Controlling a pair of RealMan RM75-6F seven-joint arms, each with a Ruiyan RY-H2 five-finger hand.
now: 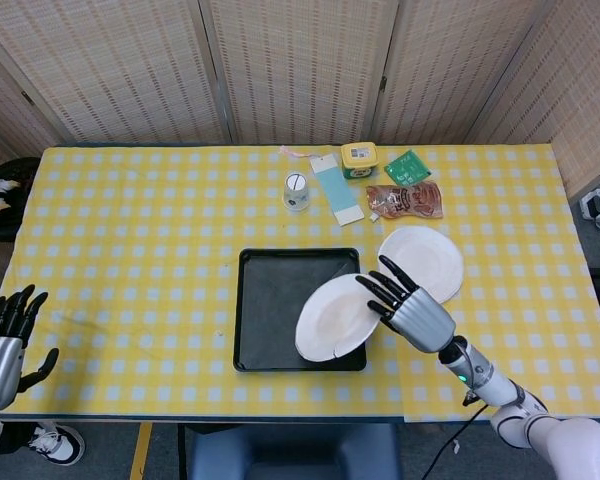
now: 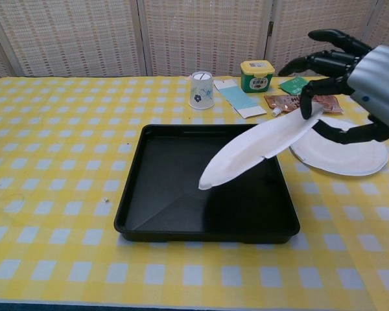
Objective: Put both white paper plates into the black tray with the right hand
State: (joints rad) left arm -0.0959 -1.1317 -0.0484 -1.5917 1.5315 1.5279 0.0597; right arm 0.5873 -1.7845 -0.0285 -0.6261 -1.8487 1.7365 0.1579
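My right hand holds one white paper plate by its right edge, pinched between thumb and fingers. The plate hangs tilted in the air above the right half of the black tray, its left edge lowest. The second white paper plate lies flat on the yellow checked table, just right of the tray and partly behind my right hand. My left hand is open at the table's near left corner, away from everything.
Behind the tray stand a small paper cup, a pale blue card, a yellow-lidded tub, a green packet and a brown snack pouch. A woven screen backs the table.
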